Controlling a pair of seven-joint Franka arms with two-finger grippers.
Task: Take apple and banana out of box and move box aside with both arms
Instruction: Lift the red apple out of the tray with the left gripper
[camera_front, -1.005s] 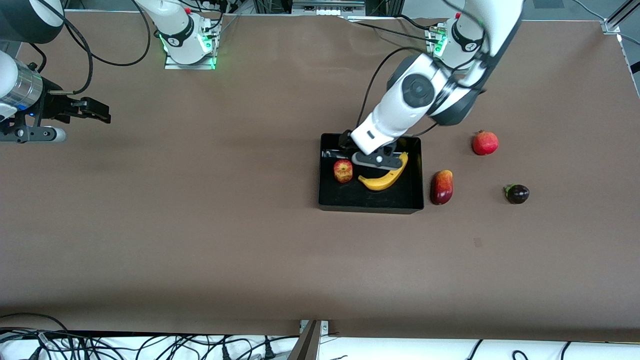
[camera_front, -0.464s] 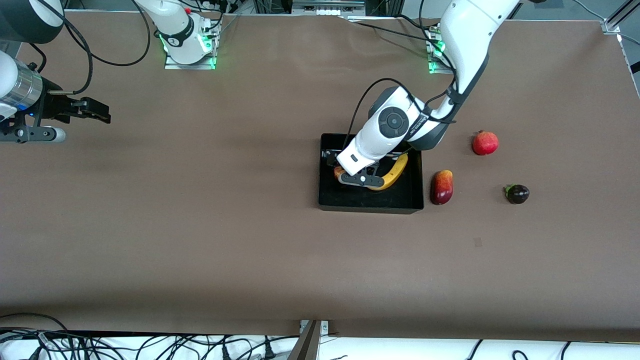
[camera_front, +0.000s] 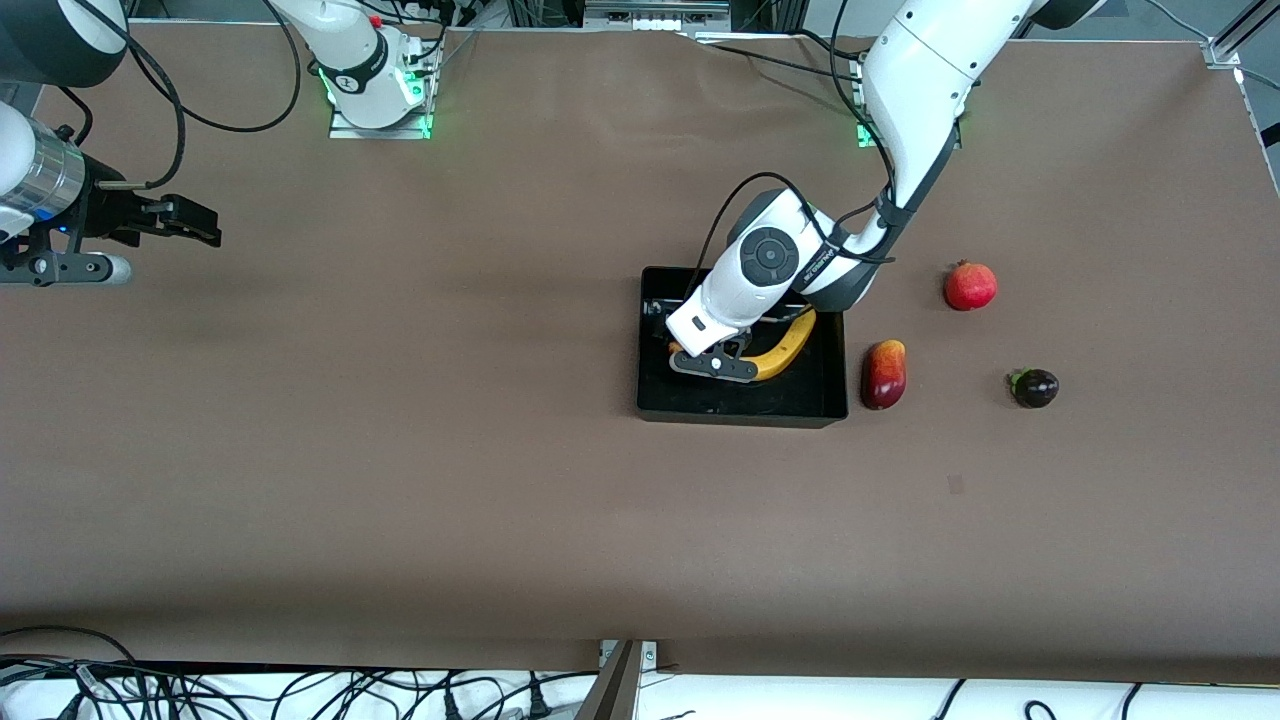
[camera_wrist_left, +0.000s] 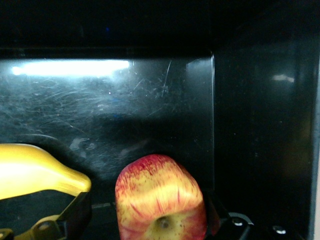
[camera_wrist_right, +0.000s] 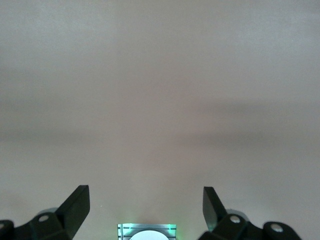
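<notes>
The black box (camera_front: 740, 408) sits on the brown table, toward the left arm's end. Inside it lie the curved yellow banana (camera_front: 792, 342) and the red-and-yellow apple (camera_wrist_left: 160, 200), side by side. My left gripper (camera_front: 706, 358) is down in the box and open, with the apple between its fingers and a gap showing beside one finger (camera_wrist_left: 76, 216). In the front view the hand hides nearly all of the apple. The banana's end (camera_wrist_left: 35, 170) lies just outside that finger. My right gripper (camera_wrist_right: 145, 192) waits open and empty over bare table at the right arm's end.
Outside the box, toward the left arm's end, lie a dark-red mango (camera_front: 884, 374) close to the box wall, a red pomegranate (camera_front: 970, 286) and a small dark purple fruit (camera_front: 1035, 387). The glossy box wall (camera_wrist_left: 125, 100) rises close to the left gripper.
The left arm has come down into the box, shifting from above the banana to around the apple. The right arm has not moved.
</notes>
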